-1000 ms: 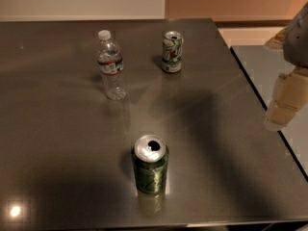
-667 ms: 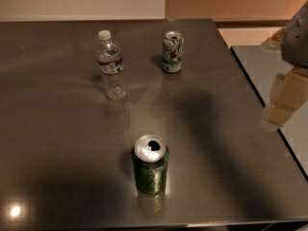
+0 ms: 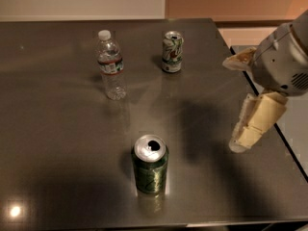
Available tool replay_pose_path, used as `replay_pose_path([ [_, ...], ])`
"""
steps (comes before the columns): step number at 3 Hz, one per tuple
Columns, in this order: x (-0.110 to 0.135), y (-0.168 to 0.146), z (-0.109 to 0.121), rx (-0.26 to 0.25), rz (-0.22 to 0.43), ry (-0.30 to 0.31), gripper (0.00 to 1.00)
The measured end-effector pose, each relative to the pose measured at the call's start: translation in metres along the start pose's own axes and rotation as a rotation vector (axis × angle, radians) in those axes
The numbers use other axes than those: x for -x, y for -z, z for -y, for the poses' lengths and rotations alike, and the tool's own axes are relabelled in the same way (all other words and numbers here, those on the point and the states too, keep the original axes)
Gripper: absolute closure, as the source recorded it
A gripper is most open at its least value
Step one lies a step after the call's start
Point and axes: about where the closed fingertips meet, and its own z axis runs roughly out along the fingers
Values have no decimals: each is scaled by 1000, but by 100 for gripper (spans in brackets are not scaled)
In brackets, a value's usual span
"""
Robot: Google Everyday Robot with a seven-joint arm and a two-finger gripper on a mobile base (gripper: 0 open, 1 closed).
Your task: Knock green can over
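Note:
The green can [image 3: 150,163] stands upright near the front middle of the dark table [image 3: 57,129]. It is dark green with lighter swirls, and its silver top is opened. My gripper [image 3: 234,103] hangs over the table's right side, to the right of the can and well apart from it. Its cream fingers [image 3: 255,121] are spread apart and hold nothing. The lower fingertip sits well above the table surface.
A clear plastic water bottle [image 3: 111,65] stands at the back left of centre. A mostly white can [image 3: 172,51] with green and red print stands at the back, right of the bottle. The table's right edge [image 3: 269,114] runs under my arm.
My gripper has moved left and inward from beyond the right edge to over the table, closer to the green can. The cans and bottle have not moved.

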Motion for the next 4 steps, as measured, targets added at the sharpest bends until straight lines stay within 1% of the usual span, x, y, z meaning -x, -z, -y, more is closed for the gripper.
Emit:
replay_pose_path([
  [1, 30, -32, -27, 72, 111, 52, 0],
  [2, 51, -58, -54, 150, 171, 89, 0],
  [3, 67, -79, -74, 221, 218, 113, 0],
  [4, 80, -91, -86, 268, 259, 127, 0],
])
